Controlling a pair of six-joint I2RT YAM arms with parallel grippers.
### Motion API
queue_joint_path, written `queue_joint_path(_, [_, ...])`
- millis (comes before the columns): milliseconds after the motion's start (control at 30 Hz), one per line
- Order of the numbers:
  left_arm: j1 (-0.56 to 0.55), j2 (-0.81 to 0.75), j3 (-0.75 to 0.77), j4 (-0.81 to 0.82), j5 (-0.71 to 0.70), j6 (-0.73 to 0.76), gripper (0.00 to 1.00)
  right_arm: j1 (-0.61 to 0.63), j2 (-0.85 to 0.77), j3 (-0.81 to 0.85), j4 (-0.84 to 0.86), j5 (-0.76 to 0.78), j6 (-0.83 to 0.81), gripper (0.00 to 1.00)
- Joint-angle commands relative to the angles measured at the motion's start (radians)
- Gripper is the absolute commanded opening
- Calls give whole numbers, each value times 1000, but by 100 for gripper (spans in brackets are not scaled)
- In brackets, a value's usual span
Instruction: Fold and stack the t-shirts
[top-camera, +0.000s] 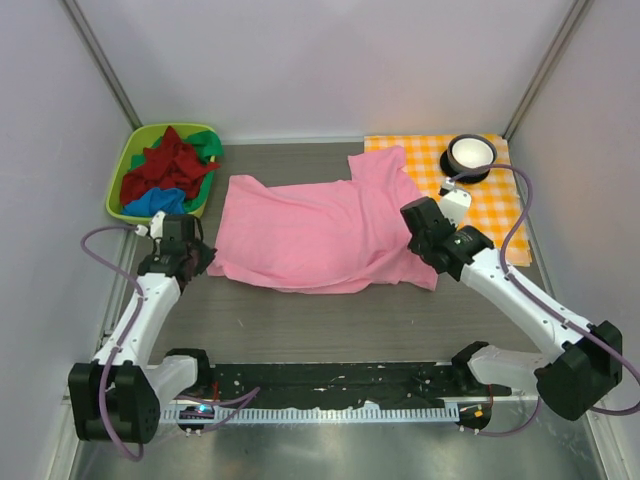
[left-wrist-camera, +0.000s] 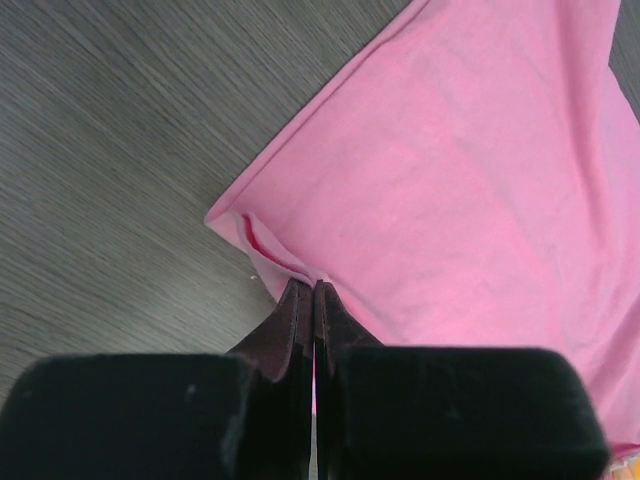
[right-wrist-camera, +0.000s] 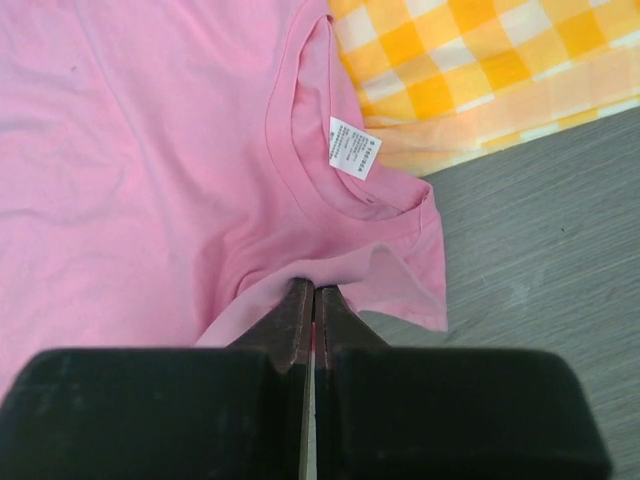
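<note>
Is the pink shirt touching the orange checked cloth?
Touching. The right wrist view shows the pink shirt with its collar edge lying over the orange checked cloth.

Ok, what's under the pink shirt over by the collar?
At its collar end the pink shirt overlaps the orange-and-white checked cloth, which shows beyond it; how far the cloth runs underneath is covered. Elsewhere its edges lie on the grey table, except the near edge, which both claws hold up.

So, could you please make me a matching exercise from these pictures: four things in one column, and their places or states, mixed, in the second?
1. left claw
2. right claw
3. green basket
4. checked cloth

A. far right of the table
B. shut on the pink t-shirt near its collar
C. far left, holding crumpled shirts
D. shut on the pink t-shirt's hem edge

Pairs: 1-D, 2-B, 3-C, 4-A.
</note>
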Motion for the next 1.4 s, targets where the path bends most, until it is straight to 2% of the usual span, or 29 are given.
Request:
queue_joint_path(0, [17, 44, 62, 66, -52, -18, 0, -55, 41, 82, 81, -34, -78, 1])
queue_joint_path(300, [34, 98, 111, 74, -66, -7, 0, -153, 122, 124, 137, -143, -144, 1])
queue_joint_path(667, [34, 180, 133, 103, -52, -4, 0, -154, 249, 220, 195, -232, -176, 1])
queue_joint_path(967, [34, 257, 133, 141, -46, -39, 0, -159, 377, 363, 201, -209, -196, 1])
queue_joint_path(1133, [34, 296, 168, 146, -52, -56, 0, -179, 438, 379, 204, -206, -187, 1])
queue_joint_path(1367, [34, 331, 223, 143, -44, -65, 0, -207, 440, 337, 204, -183, -180, 1])
